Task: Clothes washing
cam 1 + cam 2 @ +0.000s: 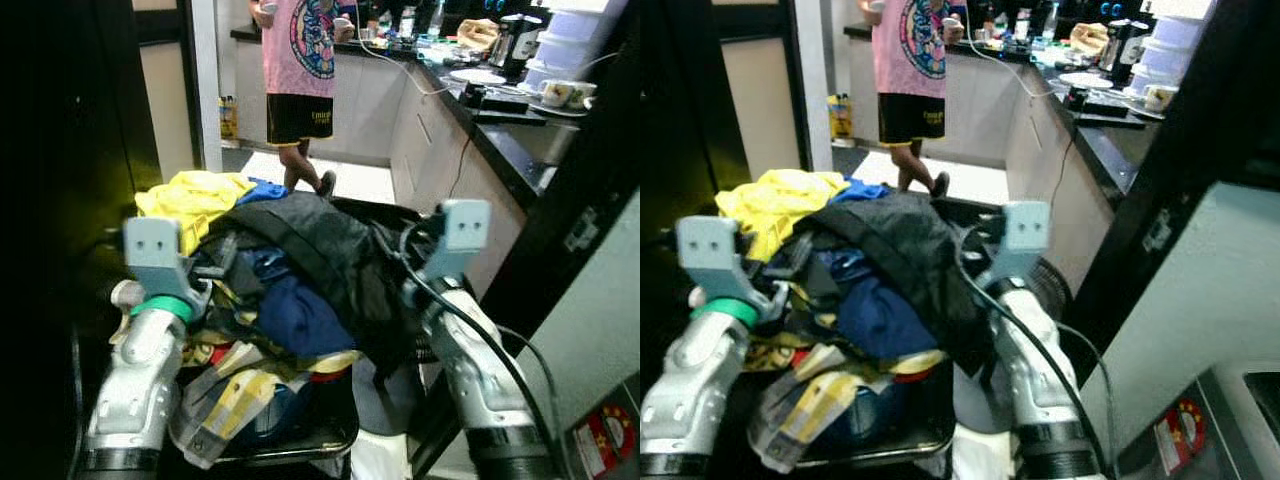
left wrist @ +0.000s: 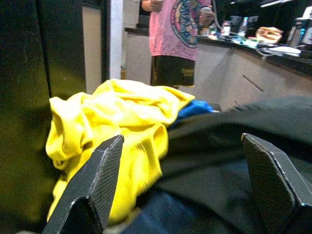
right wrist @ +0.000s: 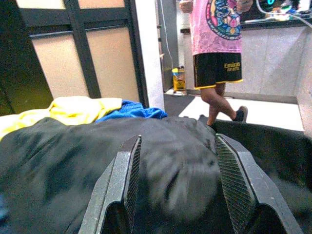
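Big heap of laundry (image 1: 290, 270) piled in a black basket (image 1: 335, 432), sitting out front between both arms, probably hauling it toward a washer. Left pincer (image 2: 183, 187) spread wide, fingers (image 2: 105, 175) straddling a yellow garment (image 2: 122, 117) and the edge of the dark jacket (image 1: 320, 245) on top. Right pincer (image 3: 178, 187) also spread, fingers (image 3: 236, 185) over that same black fabric. Looks like holding both pincers open over the load rather than pinching anything. Blue shirt (image 1: 300, 315) and striped bits (image 1: 235, 395) spilling over the near rim, could snag or drop. Person in a pink tee (image 1: 297, 50) standing ahead by the kitchen tabletop (image 1: 500, 150), right in the walkway. Worth going slow, keeping the stack level.
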You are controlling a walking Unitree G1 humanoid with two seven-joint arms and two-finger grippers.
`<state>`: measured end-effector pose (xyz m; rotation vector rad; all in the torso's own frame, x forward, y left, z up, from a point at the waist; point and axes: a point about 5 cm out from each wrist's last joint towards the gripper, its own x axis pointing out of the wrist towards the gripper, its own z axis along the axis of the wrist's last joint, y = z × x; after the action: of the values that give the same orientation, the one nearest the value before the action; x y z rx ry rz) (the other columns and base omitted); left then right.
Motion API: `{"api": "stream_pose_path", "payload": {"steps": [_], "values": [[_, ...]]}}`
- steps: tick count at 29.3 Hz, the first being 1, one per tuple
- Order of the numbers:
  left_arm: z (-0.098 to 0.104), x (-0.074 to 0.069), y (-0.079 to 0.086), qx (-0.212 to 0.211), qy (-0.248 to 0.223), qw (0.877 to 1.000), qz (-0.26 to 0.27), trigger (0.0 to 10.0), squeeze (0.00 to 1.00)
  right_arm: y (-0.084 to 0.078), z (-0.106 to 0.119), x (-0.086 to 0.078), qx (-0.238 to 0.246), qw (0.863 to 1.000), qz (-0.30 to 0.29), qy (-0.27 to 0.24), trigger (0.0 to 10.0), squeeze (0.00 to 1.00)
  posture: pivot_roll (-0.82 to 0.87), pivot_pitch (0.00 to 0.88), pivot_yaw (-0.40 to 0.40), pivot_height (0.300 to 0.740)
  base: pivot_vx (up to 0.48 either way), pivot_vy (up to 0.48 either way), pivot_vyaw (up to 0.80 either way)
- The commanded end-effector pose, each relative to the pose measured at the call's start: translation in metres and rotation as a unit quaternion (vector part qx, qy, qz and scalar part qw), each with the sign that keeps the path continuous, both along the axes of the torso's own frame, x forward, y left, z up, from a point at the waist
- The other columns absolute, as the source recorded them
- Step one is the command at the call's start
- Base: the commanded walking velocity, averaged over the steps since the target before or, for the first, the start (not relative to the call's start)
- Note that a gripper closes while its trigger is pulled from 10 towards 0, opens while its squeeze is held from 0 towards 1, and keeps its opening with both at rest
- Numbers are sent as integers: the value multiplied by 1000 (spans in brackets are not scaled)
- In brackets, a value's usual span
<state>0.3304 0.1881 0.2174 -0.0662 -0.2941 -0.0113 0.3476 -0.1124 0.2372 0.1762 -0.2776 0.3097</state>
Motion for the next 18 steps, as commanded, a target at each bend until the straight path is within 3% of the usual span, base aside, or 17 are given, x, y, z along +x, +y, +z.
{"api": "stream_pose_path", "payload": {"steps": [1, 12, 18], "values": [[-2, 1, -6, -3, 4, 1000, -10, 10000, 0, -7, 1, 3, 0, 1000, -8, 4, 10000, 0, -9, 0, -37, 740, 0, 0, 0], [14, -3, -12, -41, -29, 999, -12, 10000, 0, -2, 28, 12, 16, 1000, 17, -21, 10000, 0, -15, 9, -55, 740, 0, 0, 0], [16, -4, -12, -30, -33, 999, -19, 10000, 0, 2, 33, 16, 11, 999, 33, -24, 10000, 0, -21, 14, -63, 740, 0, 0, 0]]}}
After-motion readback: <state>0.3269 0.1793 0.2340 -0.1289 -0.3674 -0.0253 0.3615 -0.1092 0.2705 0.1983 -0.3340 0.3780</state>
